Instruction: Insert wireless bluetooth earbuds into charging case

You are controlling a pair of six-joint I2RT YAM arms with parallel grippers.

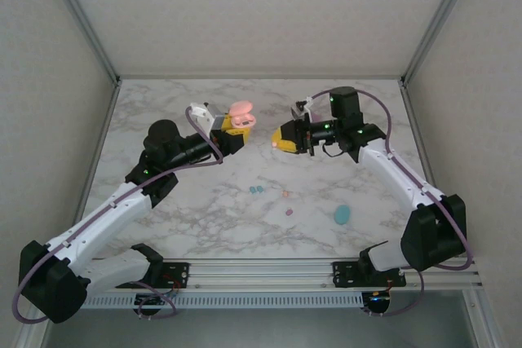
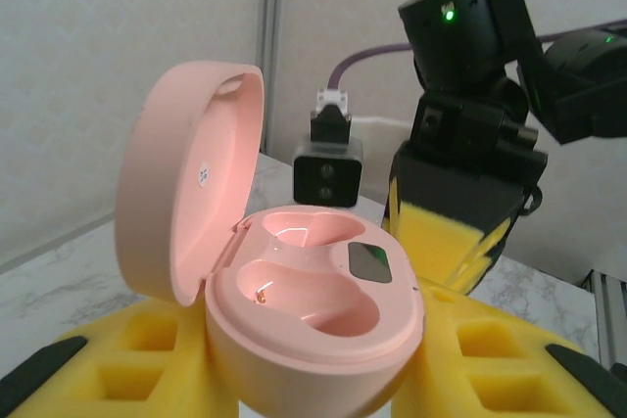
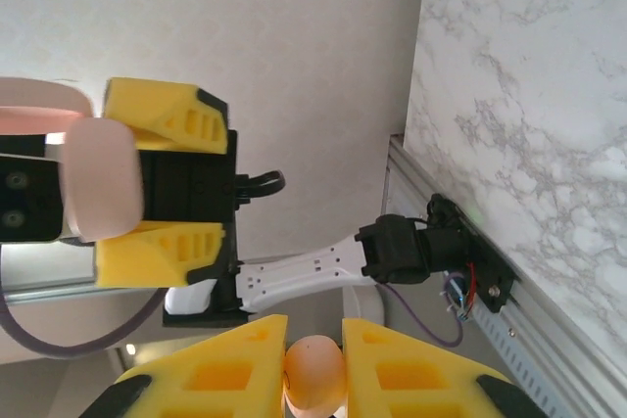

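Pinched tight between the yellow pads of the right claw (image 3: 313,345): one peach earbud (image 3: 313,379), jaws all but closed on it, well above the tabletop (image 3: 529,95). Just across from it and facing it, the left claw (image 2: 313,364), closed part-way around the base of a pink charging case (image 2: 323,291) and holding it up in the air, lid (image 2: 186,193) flipped open and standing up on one side. Inside the case, two moulded sockets, both looking empty, with a small gold contact visible in the nearer one. Seen from above, both claws over the far middle of the tabletop, near each other but not touching, peach earbud not yet at the mouth of the case.

Further out, lying loose on the marble: a pair of teal earbuds (image 1: 257,190) side by side, a small pink earbud (image 1: 285,194) near them, and a pinkish earbud (image 1: 289,212) a little closer to the arms, too small to tell its exact colour. Off to the right, a teal case (image 1: 342,215), apparently closed, well apart from the rest.

Judged so far: pink case lifted and open, first earbud in hand, nothing seated. Left to do: line the peach earbud up with its socket, press it home, fetch its mate, then probably the same for the teal set.
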